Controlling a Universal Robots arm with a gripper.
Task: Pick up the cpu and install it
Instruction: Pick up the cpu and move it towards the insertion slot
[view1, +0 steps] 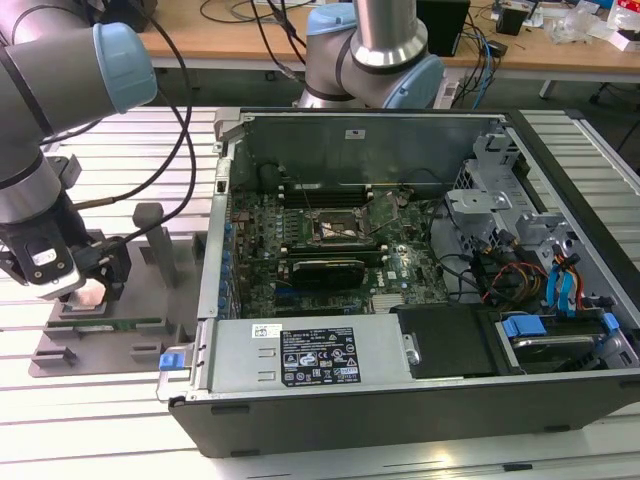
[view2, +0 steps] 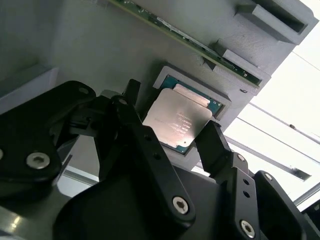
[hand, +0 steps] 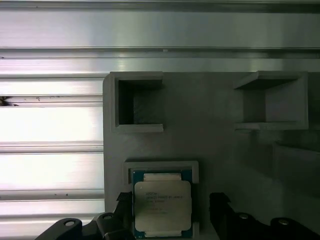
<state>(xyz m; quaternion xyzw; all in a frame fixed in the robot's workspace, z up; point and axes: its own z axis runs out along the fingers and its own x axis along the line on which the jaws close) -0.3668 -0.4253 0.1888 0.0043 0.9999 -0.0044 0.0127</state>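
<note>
over the grey moulded plastic holder plate (hand: 215, 145), the arm's black two-fingered gripper (view2: 172, 112) hangs with its fingers spread, one on each side of the cpu (hand: 162, 205), a small flat square chip with a pale silvery metal lid and a thin darker rim. the chip lies flat in a shallow square recess of the holder, and neither finger can be seen touching it. a long thin green memory stick (view2: 190, 42) rests in a slot of the same holder, near the recess. the open black computer case (view1: 400, 420) stands on the exterior view's right of the holder. light, stiff and smooth-topped, the chip looks apt to slip and likely delicate underneath; its two opposite side edges seem the place to grip, squarely and gently.
</note>
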